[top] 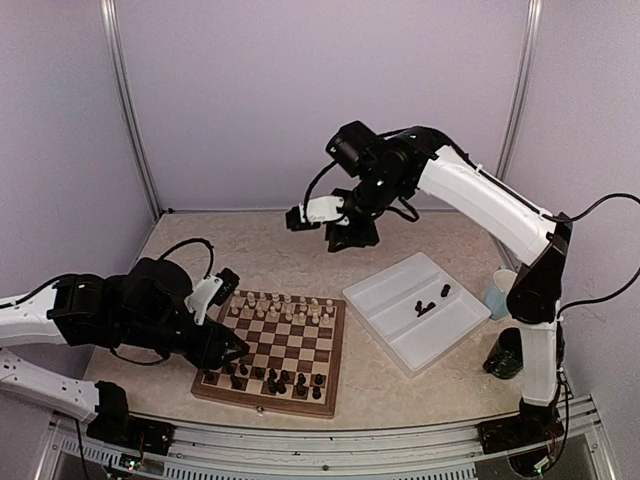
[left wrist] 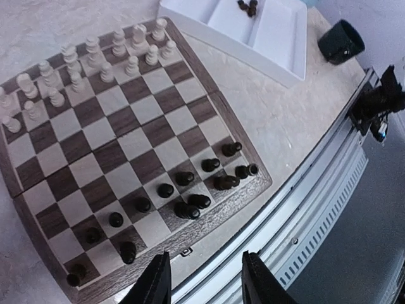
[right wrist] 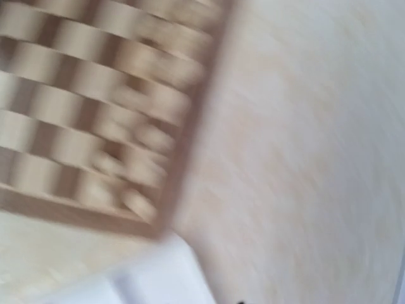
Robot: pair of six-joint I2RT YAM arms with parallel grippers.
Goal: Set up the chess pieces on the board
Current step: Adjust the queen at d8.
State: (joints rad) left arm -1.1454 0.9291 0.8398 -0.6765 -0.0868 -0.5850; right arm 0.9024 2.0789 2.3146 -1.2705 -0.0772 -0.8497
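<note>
The left arm (top: 120,305) holds its jaws parted with nothing between them, well above the near-left corner of the board (left wrist: 130,145), which spreads out ahead of and below them. Nearest these jaws, on the board's closest ranks, sit the dark pieces (left wrist: 166,190), about thirteen and unevenly spaced. A few toward the right corner crowd together, and I cannot tell whether those stand or lie. Farthest from the jaws, sixteen pale pieces (left wrist: 93,45) stand upright in two tidy rows of eight, long axes vertical. The right arm (top: 470,195) carries its jaws high above the table (top: 270,260), beyond the board's far edge. Its wrist view is smeared, so I cannot tell whether they are parted or closed. Below and to the right of those jaws, the white tray (top: 395,335) holds two or three more dark figures (top: 421,307), apparently on their sides.
</note>
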